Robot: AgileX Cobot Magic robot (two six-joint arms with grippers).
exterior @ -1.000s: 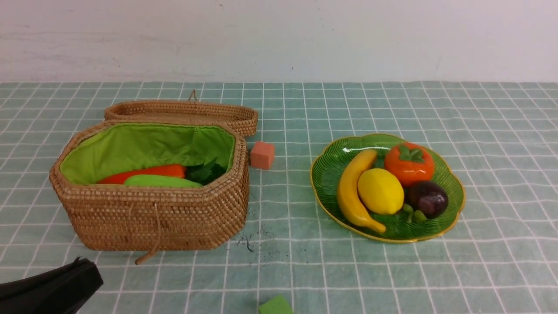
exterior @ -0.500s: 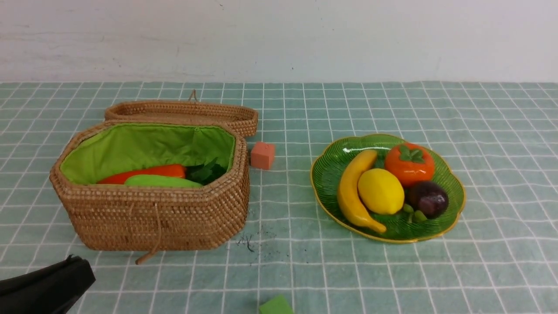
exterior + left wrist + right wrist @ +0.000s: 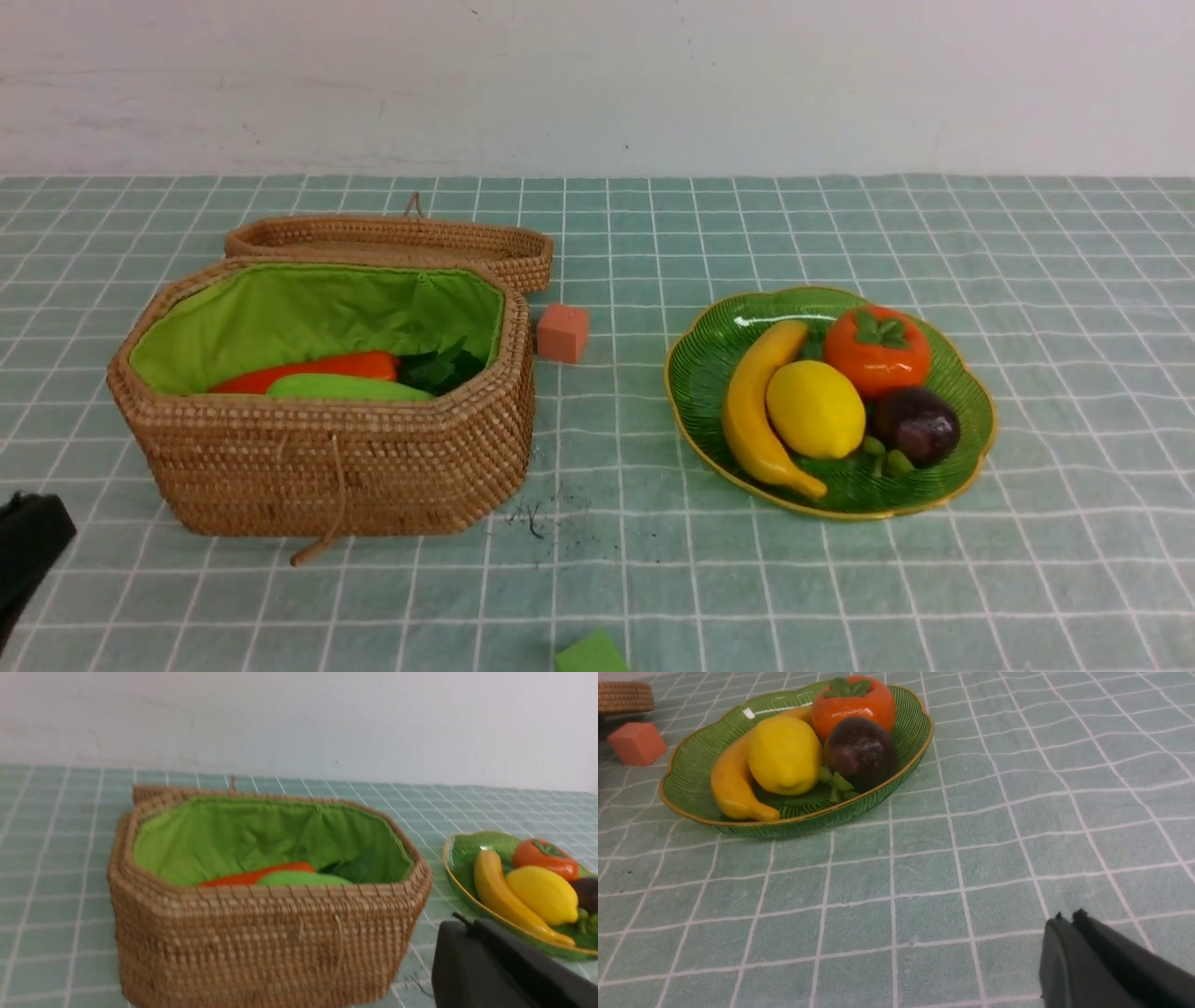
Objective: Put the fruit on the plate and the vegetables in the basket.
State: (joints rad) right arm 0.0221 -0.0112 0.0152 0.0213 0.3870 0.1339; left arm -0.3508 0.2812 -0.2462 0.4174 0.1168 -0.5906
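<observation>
over checked cloth (image 3: pixel 924 882), both pincers closed, empty

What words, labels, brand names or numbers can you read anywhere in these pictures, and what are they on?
None: no readable text in any view.
The basket, its lid, the plate, the fruit and the pink cube carry no print.
The dark scribble on the tablecloth in front of the basket is a smudge, not letters.
The black grippers show no marking.
</observation>
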